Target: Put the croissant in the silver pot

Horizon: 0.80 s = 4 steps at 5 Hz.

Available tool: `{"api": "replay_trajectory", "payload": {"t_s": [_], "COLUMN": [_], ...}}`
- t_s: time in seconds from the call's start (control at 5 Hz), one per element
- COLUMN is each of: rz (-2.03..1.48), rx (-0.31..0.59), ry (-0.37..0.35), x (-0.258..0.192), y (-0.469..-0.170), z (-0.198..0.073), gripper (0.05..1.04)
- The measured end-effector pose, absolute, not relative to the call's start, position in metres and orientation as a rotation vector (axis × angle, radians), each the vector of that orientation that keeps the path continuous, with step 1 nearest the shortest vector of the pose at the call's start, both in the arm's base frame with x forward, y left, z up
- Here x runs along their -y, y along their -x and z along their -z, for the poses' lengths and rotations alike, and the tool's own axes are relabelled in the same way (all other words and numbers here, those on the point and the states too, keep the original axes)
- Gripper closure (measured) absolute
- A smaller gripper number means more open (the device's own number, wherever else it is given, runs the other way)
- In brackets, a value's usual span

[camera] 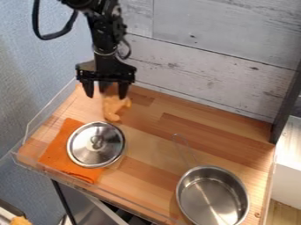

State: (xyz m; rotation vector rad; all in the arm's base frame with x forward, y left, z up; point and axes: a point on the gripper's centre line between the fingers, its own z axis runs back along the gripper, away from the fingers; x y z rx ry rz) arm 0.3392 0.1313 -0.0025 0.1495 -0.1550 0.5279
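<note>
Lid [82,151] sits on cloth [56,154], left side of table [150,176]. Croissant [111,109] behind lid. Pot [213,195] on table, front right, handle [187,144] pointing back.

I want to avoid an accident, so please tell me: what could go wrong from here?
The croissant sits off-centre below the open gripper, so a grasp might push it aside or slip. The lid lies close by and could get bumped. A low carry might also catch the thin handle sticking out from the pot.
</note>
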Motion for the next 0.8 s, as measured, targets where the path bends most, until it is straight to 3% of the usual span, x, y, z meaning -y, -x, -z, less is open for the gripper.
{"api": "replay_trajectory", "payload": {"t_s": [0.4,0.8], "rz": [-0.441,-0.396], "rx": [0.127,0.083], "ry": [-0.063,-0.042], "x": [-0.127,-0.126], "y": [-0.343,-0.342], "z": [0.02,0.033], "gripper": [0.083,0.083]}}
